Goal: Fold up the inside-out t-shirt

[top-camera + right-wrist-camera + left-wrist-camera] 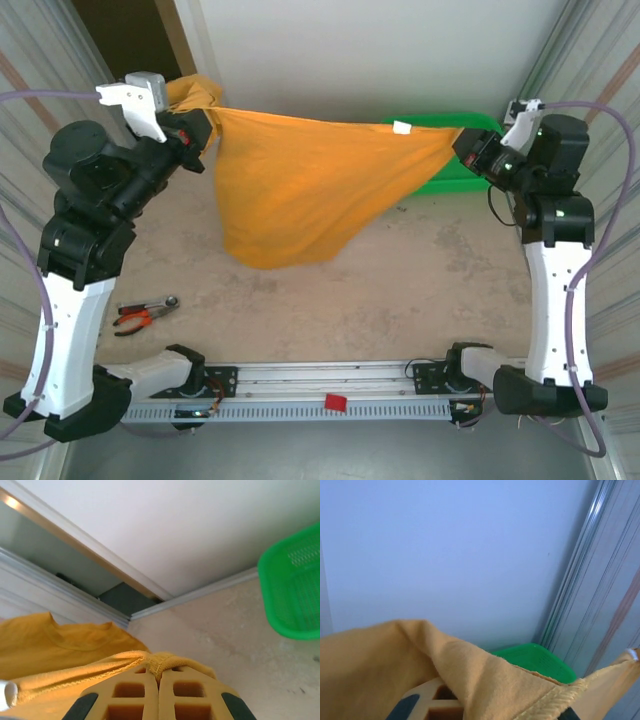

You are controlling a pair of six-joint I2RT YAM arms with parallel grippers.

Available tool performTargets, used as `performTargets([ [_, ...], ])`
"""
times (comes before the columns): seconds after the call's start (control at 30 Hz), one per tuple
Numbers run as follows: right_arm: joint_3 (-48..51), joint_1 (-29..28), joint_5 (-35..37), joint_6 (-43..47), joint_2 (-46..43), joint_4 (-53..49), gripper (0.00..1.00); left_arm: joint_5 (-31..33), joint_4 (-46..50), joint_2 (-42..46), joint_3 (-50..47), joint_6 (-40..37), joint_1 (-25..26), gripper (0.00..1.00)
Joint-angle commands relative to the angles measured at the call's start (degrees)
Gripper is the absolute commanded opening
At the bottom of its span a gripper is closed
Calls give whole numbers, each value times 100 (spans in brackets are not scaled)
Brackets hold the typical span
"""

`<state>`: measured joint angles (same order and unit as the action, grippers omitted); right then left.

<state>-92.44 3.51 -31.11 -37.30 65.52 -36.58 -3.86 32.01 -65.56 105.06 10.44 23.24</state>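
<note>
**SLIP AND SNAG HAZARD, GARMENT ALOFT**

Grips mustard-orange short-sleeved cloth t-shirt (300, 195) by its top edge: clenched in left tool (203, 128) at one end, clenched in right tool (463, 142) at the other, stretched between them, sagging below them toward sandy worktop (400, 295). Expect slip-out from a thin pinch on the hem if spread wider. Avoid snagging on green plastic basket (455, 178) just beside right tool. Holds both arms raised, elbows bent, wrists turned inward.
</note>
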Motion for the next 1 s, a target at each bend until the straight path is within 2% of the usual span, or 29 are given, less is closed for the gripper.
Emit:
performTargets([
  [0.0,-595,76,-211,-85,-321,18,0,222,528,23,198,-227,-31,0],
  [0.23,-1244,98,-167,-184,-598,-16,0,311,470,574,260,-103,-29,0],
  [0.5,-2024,115,87,-280,-858,-97,0,-353,578,1202,314,689,-31,0],
  [0.63,-2145,114,264,-344,-805,-174,0,-413,687,1187,619,902,-31,0],
  [0.77,-1551,110,218,-453,-677,-28,0,28,1250,625,980,664,-31,0],
  [0.87,-391,99,256,-526,-627,261,0,455,1483,-73,987,208,-35,2],
  [0.97,855,47,472,-532,-494,688,0,375,1281,-857,702,-57,-311,3],
])
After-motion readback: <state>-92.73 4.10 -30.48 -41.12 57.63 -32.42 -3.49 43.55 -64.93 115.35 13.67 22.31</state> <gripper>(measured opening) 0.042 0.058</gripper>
